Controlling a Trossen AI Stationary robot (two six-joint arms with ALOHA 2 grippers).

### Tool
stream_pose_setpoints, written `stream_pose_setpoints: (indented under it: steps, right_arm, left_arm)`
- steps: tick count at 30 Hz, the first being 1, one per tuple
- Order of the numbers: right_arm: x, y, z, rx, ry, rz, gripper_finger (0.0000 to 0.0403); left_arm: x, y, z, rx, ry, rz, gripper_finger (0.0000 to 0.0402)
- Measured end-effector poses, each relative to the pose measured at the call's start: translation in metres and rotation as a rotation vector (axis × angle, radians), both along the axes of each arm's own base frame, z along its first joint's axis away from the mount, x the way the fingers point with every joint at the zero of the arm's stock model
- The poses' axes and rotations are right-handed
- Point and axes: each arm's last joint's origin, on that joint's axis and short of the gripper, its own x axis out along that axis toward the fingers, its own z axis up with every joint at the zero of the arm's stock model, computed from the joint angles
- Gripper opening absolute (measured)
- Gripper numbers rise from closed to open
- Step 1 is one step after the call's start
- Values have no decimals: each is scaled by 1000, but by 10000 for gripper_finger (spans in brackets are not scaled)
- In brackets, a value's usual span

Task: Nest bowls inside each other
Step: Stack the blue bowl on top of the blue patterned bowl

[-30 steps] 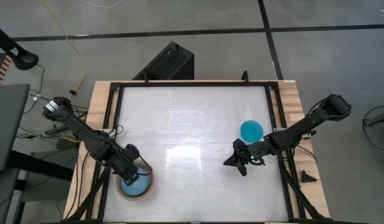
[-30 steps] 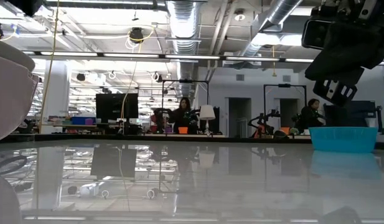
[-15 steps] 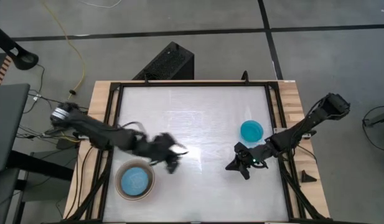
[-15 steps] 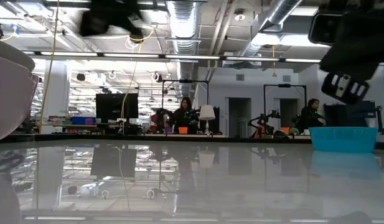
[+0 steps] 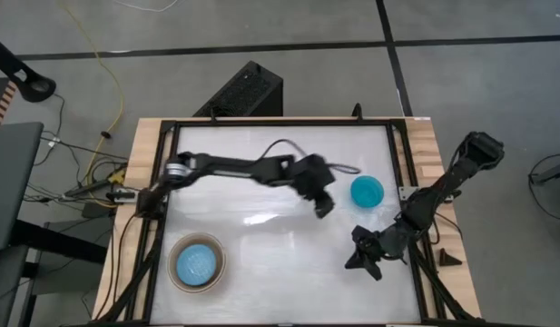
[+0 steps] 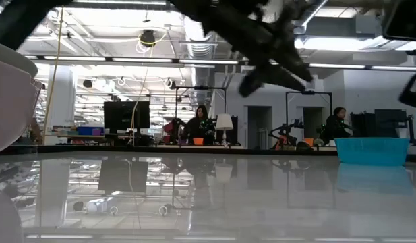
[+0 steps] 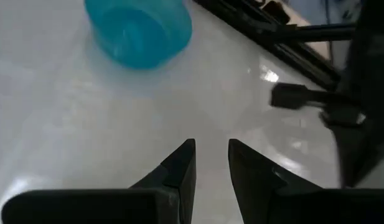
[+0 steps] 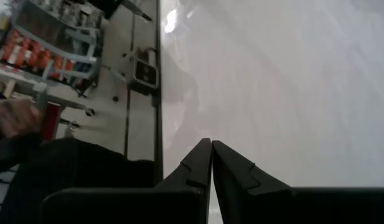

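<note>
The small teal bowl [image 5: 367,191] stands upright on its base at the table's right, and it shows in the left wrist view [image 7: 139,31] and the low view [image 6: 371,151] too. A stack of nested bowls [image 5: 197,264], light blue innermost, sits near the front left corner. Its pale outer wall [image 6: 9,101] fills the low view's left edge. My left gripper [image 5: 323,207] hovers just left of the teal bowl, its fingers [image 7: 210,146] a little apart with nothing between them. My right gripper [image 5: 361,263] is shut and empty [image 8: 211,144], nearer the front edge than the teal bowl.
Black frame rails [image 5: 402,163] run along the table's sides. My right arm [image 7: 316,99] stands close by on the teal bowl's right. A black box [image 5: 248,91] lies on the floor past the far edge. People sit in the room behind [image 6: 197,125].
My left gripper has swung fast from over the stack at the front left, across the table toward the right and far side, and is now beside the teal bowl. The stack has stayed in place. My right gripper has drawn back toward the near edge.
</note>
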Motion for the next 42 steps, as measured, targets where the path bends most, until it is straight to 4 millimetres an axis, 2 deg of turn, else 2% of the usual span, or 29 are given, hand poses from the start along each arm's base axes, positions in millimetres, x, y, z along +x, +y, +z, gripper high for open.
stream_pose_setpoints:
  steps: [5,7,9,12,17,20,29,38,42]
  right_arm:
    - [-12,8,-6,19,83,-25,49]
    - [-16,10,-8,17,107,-46,49]
    - [-19,11,-10,19,130,-59,49]
    - [-22,13,-11,54,162,-85,49]
    - [-28,18,-11,119,204,-99,49]
    - [-30,19,-11,133,218,-99,49]
    - [-29,18,-12,145,225,-122,49]
    - [-28,18,-11,150,221,-125,49]
    - [-28,18,-11,158,225,-131,49]
  left_arm:
    - [49,25,5,239,-85,-116,83]
    - [65,32,-1,391,-129,-190,83]
    - [74,33,-16,552,-212,-256,83]
    - [75,33,-35,728,-230,-329,83]
    - [77,36,-42,913,-227,-424,83]
    - [79,36,-54,994,-218,-487,83]
    - [82,34,-86,1089,-183,-614,83]
    - [82,33,-89,1153,-119,-603,83]
    - [82,28,-83,1155,-126,-593,83]
